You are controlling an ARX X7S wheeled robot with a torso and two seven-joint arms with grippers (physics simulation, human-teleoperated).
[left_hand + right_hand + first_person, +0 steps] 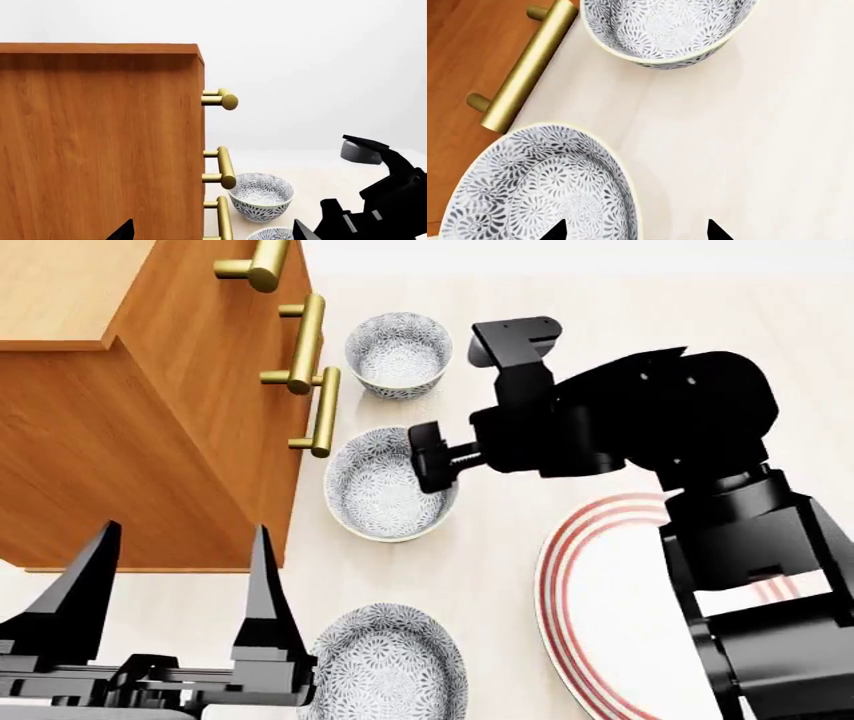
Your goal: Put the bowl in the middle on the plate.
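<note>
Three flower-patterned bowls stand in a row beside the cabinet. The middle bowl (380, 490) (534, 185) lies under my right gripper (430, 468) (635, 232), which is open. One fingertip is over the bowl's inside and the other outside its rim. The far bowl (398, 352) (664, 25) and the near bowl (387, 665) stand apart from it. The red-ringed white plate (587, 590) lies to the right, partly hidden by my right arm. My left gripper (180, 550) (212, 235) is open and empty, low at the front left.
A wooden cabinet (147, 390) (100, 140) with brass handles (318, 410) (527, 70) stands close on the left of the bowls. In the left wrist view two bowls (261, 195) show past the handles (223, 167), with my right arm (380, 200) beside them.
</note>
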